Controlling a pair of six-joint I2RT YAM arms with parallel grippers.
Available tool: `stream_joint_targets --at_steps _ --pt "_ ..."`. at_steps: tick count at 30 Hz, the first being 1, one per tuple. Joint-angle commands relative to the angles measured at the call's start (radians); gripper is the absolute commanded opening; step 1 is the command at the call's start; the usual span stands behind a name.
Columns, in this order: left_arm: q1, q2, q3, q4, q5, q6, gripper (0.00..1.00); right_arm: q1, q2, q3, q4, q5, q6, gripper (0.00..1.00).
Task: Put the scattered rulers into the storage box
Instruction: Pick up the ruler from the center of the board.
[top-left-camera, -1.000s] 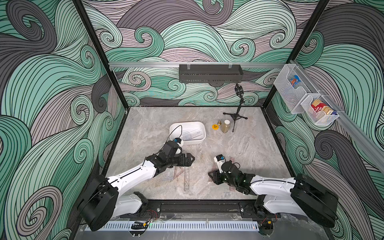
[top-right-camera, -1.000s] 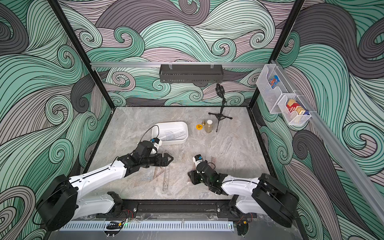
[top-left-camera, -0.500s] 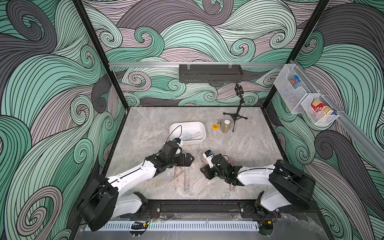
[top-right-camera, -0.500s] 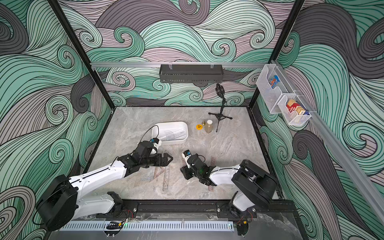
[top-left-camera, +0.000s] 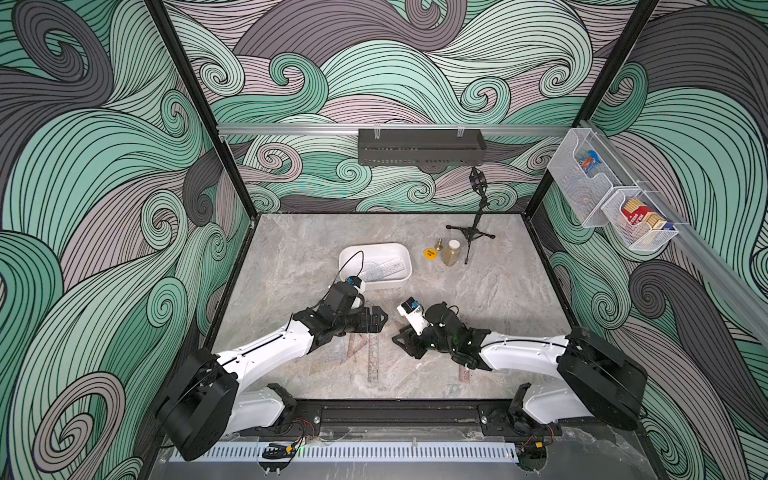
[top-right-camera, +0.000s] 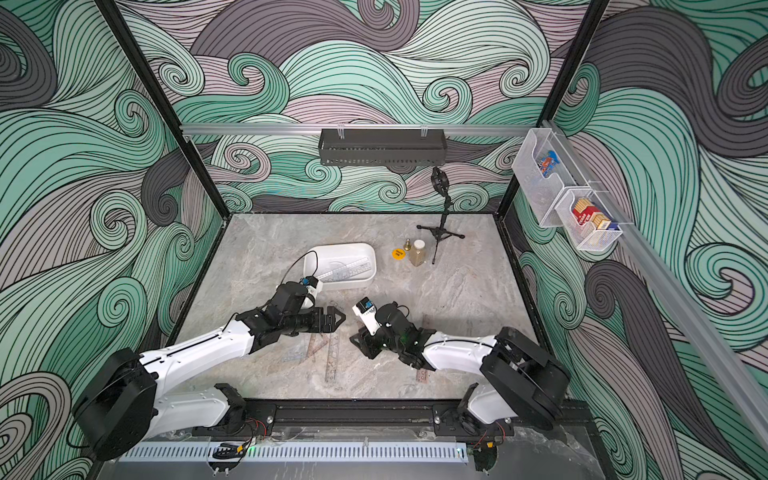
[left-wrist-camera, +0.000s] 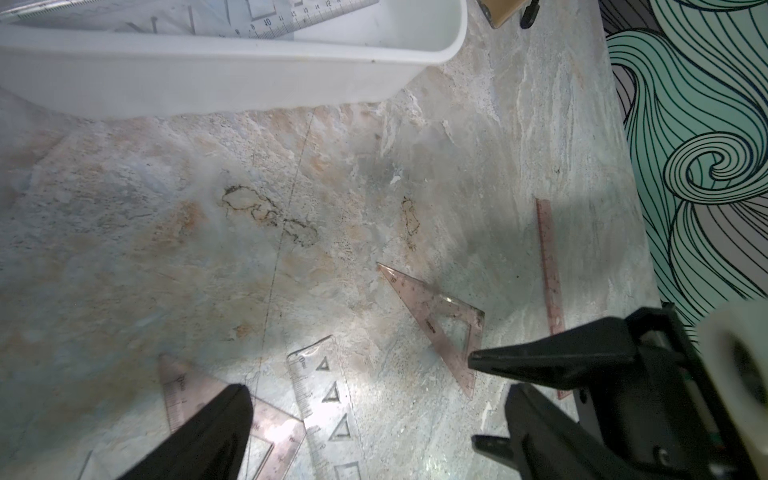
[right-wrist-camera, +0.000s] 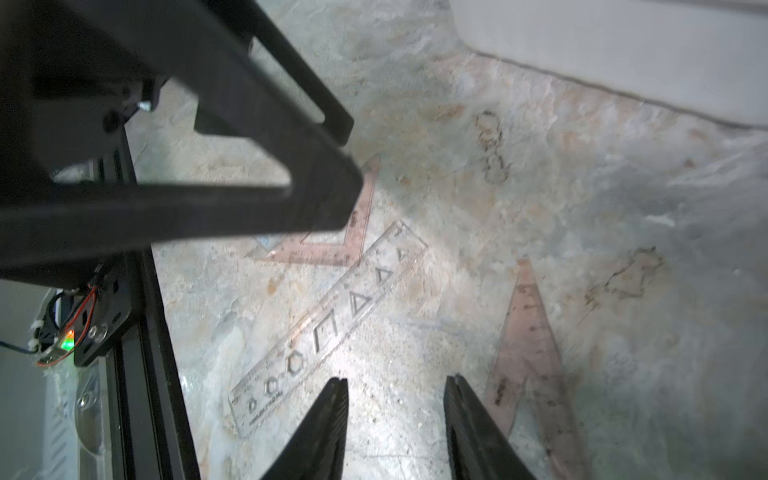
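**Several rulers out, one seen in the box**

The rulers are thin, see-through plastic. The left wrist view shows five flat on the surface (left-wrist-camera: 166, 228), near of the box (left-wrist-camera: 208, 79): one pinkish triangle (left-wrist-camera: 440, 320), a second triangle (left-wrist-camera: 174, 382), one clear stencil strip (left-wrist-camera: 328, 399), one pinkish straight strip (left-wrist-camera: 548, 266) and part of another clear one. The white box holds a clear ruler (top-left-camera: 382, 267); any others inside are unclear. Left fingers (left-wrist-camera: 561, 361) spread wide, empty. Right fingers (right-wrist-camera: 324, 428) stand narrowly apart, holding nothing.

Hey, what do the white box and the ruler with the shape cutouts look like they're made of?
The white box looks like opaque, matte moulded plastic: smooth walls, rounded corner, no seams. The ruler with the shape cutouts looks like clear, glossy hard plastic: the marbled tabletop shows through it and light glares off it.
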Motion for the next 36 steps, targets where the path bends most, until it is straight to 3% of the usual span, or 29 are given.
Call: stream_joint_targets --at_steps 1,13,21,24,28,36 --pt "0.004 0.025 0.036 -0.004 0.028 -0.008 0.98 0.024 0.000 -0.053 0.041 -0.039 0.065 0.42" --pt "0.004 0.051 0.037 0.007 0.018 -0.016 0.98 -0.041 -0.018 -0.135 0.021 0.002 0.062 0.42" --pt "0.004 0.092 0.039 0.041 0.056 -0.036 0.95 -0.095 -0.148 -0.154 0.071 -0.080 0.127 0.41" --pt "0.004 0.115 0.038 0.068 0.087 -0.050 0.87 -0.170 -0.175 -0.206 0.182 -0.111 0.173 0.32" --pt "0.005 0.148 0.056 0.066 0.113 -0.052 0.78 -0.257 -0.075 -0.215 0.253 -0.181 0.189 0.22" --pt "0.005 0.207 0.079 0.065 0.119 -0.056 0.77 -0.296 0.011 -0.230 0.316 -0.213 0.210 0.16"
